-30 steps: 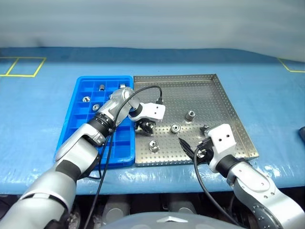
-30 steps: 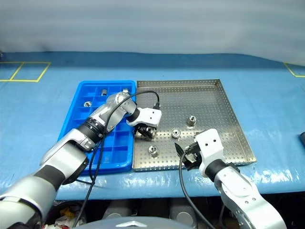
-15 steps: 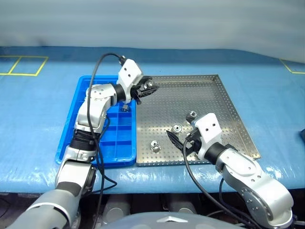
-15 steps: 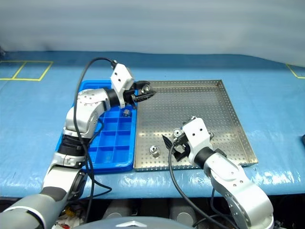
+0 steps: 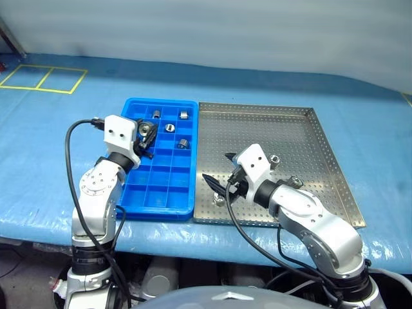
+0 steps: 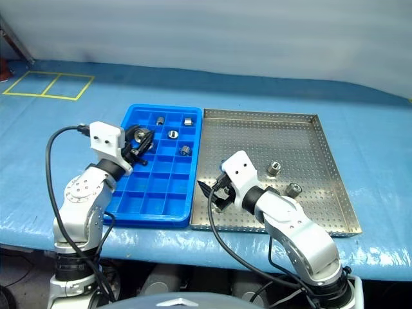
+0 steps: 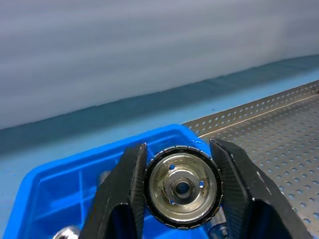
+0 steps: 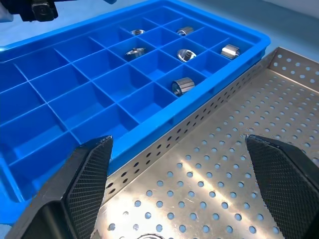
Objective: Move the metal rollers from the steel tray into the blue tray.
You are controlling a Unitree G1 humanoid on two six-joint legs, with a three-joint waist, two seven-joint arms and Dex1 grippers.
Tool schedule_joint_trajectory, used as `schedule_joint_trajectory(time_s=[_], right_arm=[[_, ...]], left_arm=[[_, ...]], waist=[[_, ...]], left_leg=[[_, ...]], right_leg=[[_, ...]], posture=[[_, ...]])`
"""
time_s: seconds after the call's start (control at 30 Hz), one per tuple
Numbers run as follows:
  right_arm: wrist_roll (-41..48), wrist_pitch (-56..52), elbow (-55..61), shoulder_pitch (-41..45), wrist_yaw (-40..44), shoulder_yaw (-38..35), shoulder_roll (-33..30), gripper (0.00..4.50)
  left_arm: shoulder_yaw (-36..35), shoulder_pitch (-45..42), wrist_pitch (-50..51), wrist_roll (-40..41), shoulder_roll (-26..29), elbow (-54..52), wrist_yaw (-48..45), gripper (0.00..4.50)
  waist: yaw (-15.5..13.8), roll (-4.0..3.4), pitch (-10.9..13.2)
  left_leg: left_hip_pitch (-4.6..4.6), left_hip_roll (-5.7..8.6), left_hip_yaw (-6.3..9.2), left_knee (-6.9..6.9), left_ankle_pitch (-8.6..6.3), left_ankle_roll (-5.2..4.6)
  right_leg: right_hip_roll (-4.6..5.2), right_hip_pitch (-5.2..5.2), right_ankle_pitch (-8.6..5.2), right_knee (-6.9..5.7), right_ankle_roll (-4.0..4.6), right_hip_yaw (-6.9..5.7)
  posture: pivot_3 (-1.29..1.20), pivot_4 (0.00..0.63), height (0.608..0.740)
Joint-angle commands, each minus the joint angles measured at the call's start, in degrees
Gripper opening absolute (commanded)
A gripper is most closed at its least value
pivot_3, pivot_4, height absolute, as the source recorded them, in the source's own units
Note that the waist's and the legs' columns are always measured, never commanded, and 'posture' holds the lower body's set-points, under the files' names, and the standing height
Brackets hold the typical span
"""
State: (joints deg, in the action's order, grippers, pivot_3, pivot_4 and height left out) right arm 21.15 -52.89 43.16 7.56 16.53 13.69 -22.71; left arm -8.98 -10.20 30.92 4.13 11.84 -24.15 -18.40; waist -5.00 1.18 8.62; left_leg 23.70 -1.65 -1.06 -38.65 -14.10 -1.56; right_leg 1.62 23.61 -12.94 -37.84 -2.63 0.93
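Head view: blue tray and steel tray sit side by side, touching, on the blue tabletop. Left gripper is raised over the blue tray's left side, fingers clamped on a roller. Right gripper is low over the steel tray's near-left corner, fingers spread wide, holding nothing. Several metal rollers lie in the blue tray's far compartments; three more remain on the steel tray.

Left wrist view: both fingers pinch the round knurled roller, centre hole facing the camera.

Right wrist view: fingers far apart over the perforated floor; six rollers sit in the blue compartments beyond.
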Motion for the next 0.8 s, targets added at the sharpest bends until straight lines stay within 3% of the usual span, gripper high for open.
schedule_joint_trajectory(time_s=[0.03,0.67,0.8], right_arm=[[0.63,0.96,0.64,0.68,1.05,0.55,0.66,4.50],[1.09,-0.43,5.41,-6.98,-2.58,-1.61,3.13,4.50],[1.41,-0.87,6.53,-8.11,-3.05,-3.09,2.83,4.50]], left_arm=[[-2.30,0.53,0.95,-0.65,-0.13,-2.54,4.55,1.69],[0.16,1.63,8.29,-4.63,7.08,4.79,8.53,1.69],[-0.84,0.62,9.13,-3.35,7.38,4.13,8.38,2.97]], waist=[[-0.37,0.00,0.00],[-0.21,0.01,0.01],[0.03,0.01,0.01]], left_leg=[[0.01,0.00,0.01,0.00,0.00,0.00],[0.05,-0.02,0.03,0.04,0.00,0.01],[0.05,-0.01,0.02,0.04,0.00,0.01]], right_leg=[[0.00,0.00,-0.01,0.00,0.01,-0.02],[0.05,0.05,-0.21,0.04,0.34,-0.06],[0.09,0.05,-0.25,0.04,0.28,-0.06]], posture=[[0.28,0.150,0.740],[0.21,0.150,0.740],[0.20,0.150,0.740]])
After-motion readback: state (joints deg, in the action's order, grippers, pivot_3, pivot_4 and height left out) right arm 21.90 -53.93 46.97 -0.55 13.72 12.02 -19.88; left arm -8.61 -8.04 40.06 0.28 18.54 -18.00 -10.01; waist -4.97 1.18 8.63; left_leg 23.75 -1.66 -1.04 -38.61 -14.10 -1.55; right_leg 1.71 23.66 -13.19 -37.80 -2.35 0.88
